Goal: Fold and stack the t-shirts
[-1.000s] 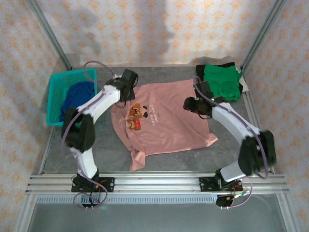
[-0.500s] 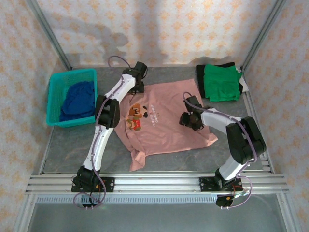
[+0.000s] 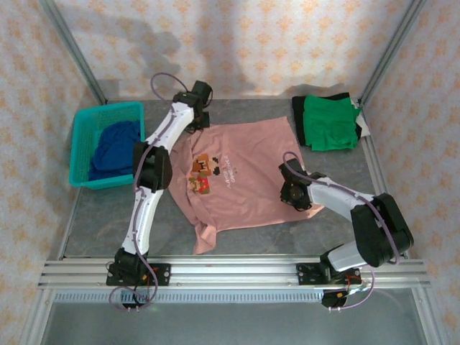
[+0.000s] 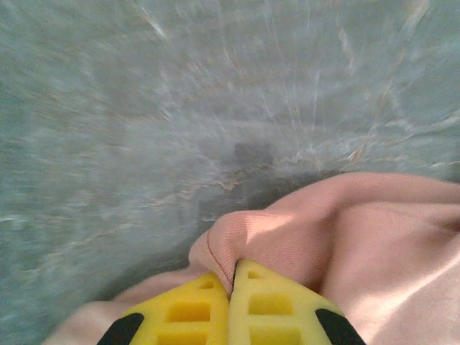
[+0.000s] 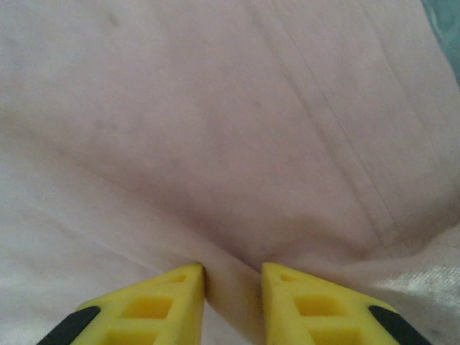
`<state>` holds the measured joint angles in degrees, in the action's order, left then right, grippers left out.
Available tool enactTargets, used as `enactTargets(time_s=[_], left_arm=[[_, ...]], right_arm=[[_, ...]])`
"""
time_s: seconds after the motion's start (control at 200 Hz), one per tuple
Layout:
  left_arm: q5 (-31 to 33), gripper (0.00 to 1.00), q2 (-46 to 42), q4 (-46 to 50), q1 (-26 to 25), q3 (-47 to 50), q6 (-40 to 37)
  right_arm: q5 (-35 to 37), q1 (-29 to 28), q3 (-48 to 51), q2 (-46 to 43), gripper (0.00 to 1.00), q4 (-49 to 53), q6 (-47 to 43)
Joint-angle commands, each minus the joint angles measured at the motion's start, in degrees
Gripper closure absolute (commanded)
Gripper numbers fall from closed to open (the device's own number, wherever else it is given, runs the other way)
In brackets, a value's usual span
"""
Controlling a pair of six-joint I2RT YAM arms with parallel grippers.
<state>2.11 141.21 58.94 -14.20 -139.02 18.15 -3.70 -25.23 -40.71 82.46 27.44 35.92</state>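
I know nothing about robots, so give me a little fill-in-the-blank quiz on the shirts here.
The blue shirt lies in the teal ___.
The left claw is shut on the printed shirt, which is ___.
The folded shirt at the far right is ___.
Missing words: basket; pink; green.

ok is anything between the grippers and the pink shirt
Nothing visible. The left gripper is shut on a fold at the far edge of the pink shirt, and the right gripper straddles a ridge of its cloth.
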Motion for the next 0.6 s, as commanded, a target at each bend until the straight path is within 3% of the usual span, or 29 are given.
enactTargets(time_s=[0.0, 0.125, 0.185, 0.23, 0.265, 0.315, 0.375, 0.455, 0.596], left_arm=[[1.79, 1.0, -11.9, 0.55, 0.52, 2.83, 2.09], [1.6, 1.0, -27.77, -16.0, -1.24, 34.0, 8.05], [0.3, 0.92, -31.4, -23.17, -1.95, 46.74, 11.89], [-0.96, 0.81, -33.04, -24.22, -1.99, 51.68, 14.58], [-0.69, 0.75, -32.59, -23.09, -2.0, 53.08, 15.66], [0.85, 0.76, -32.14, -20.85, -1.98, 53.59, 15.69], [2.93, 0.69, -32.14, -19.19, -1.85, 53.13, 15.09], [5.24, 0.48, -29.49, -15.57, -1.71, 48.85, 13.79], [7.99, 0.46, -23.96, -10.13, -0.75, 39.23, 12.79]], right_arm=[[2.5, -0.15, 2.03, 0.4, 0.77, 1.11, 4.69], [2.83, -0.21, 3.98, -0.67, 0.77, -1.16, 7.01], [3.09, -0.21, 3.48, -0.42, 0.77, -0.85, 6.93], [3.42, -0.21, 2.58, 0.04, 0.77, 0.05, 6.64], [3.68, -0.21, 1.71, 0.24, 0.77, 1.01, 6.24], [3.77, -0.17, 0.68, 0.49, 0.77, 1.76, 5.5], [3.9, -0.18, -0.72, 0.51, 0.76, 2.71, 4.52], [4.27, -0.17, -2.63, 0.56, 0.75, 3.31, 3.19], [4.44, -0.23, -6.13, 1.19, 0.72, 3.35, 1.35]])
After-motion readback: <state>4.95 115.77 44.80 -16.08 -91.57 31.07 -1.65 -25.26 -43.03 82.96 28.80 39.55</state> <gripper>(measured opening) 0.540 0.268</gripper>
